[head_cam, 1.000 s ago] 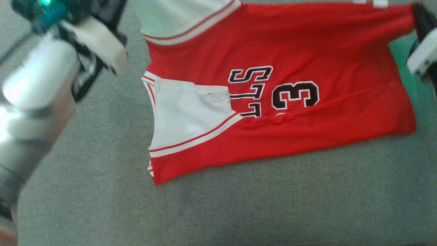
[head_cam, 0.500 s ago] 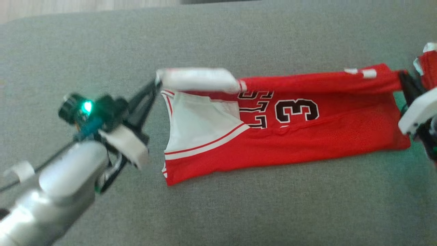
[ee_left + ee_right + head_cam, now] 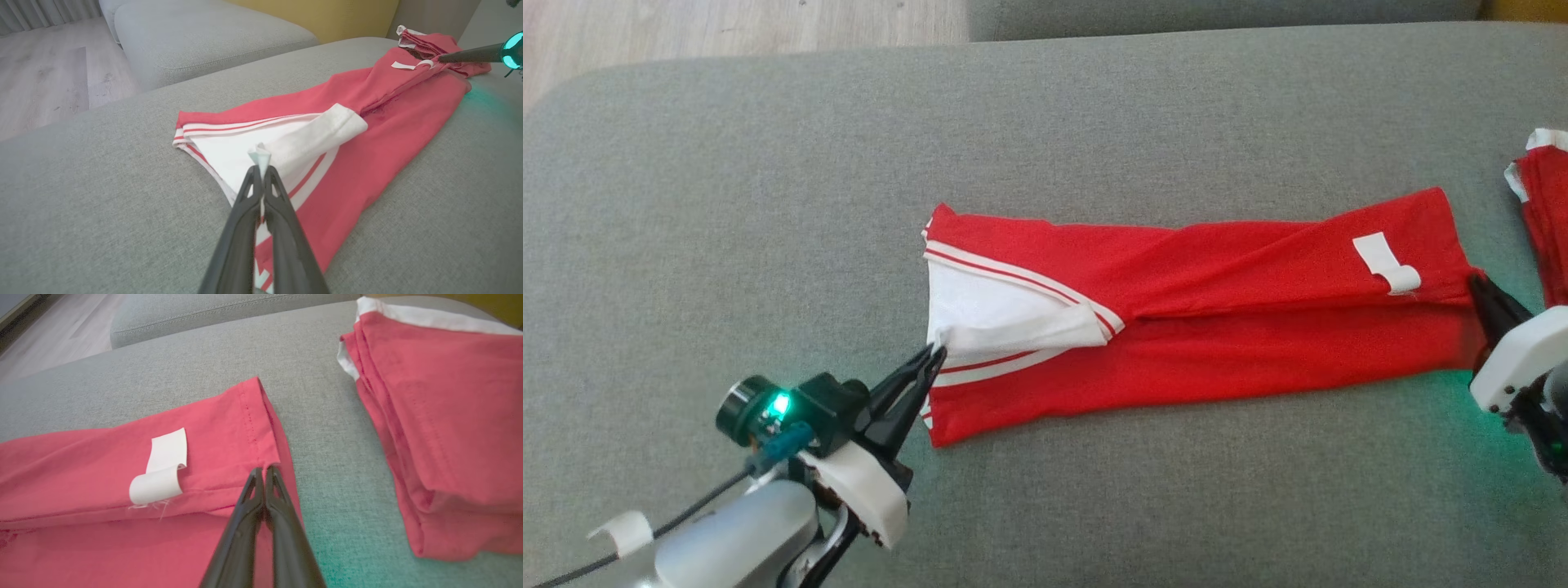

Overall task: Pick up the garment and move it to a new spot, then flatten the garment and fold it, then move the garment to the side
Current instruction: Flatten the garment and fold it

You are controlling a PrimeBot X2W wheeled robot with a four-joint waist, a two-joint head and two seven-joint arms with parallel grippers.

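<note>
The garment [image 3: 1241,327], a red jersey with white sleeves, lies on the grey cushion [image 3: 768,204] as a long strip doubled over lengthwise, its white tag [image 3: 1387,263] facing up. My left gripper [image 3: 937,351] is shut on a corner of the white sleeve [image 3: 1005,314] at the strip's left end; in the left wrist view white cloth sticks out between the tips of the left gripper [image 3: 260,167]. My right gripper [image 3: 1472,279] is shut on the hem corner at the right end, and the right wrist view has the right gripper [image 3: 264,470] beside the tag [image 3: 161,469].
A plain red folded garment with white edge trim [image 3: 1543,212] lies just right of the jersey's hem, close to my right gripper, and it is also in the right wrist view [image 3: 441,416]. Wooden floor [image 3: 727,33] lies beyond the cushion's far left edge.
Both grippers brought the garment's lifted far edge down over the near half, so the letters and number are now covered. The head camera also shifted.
</note>
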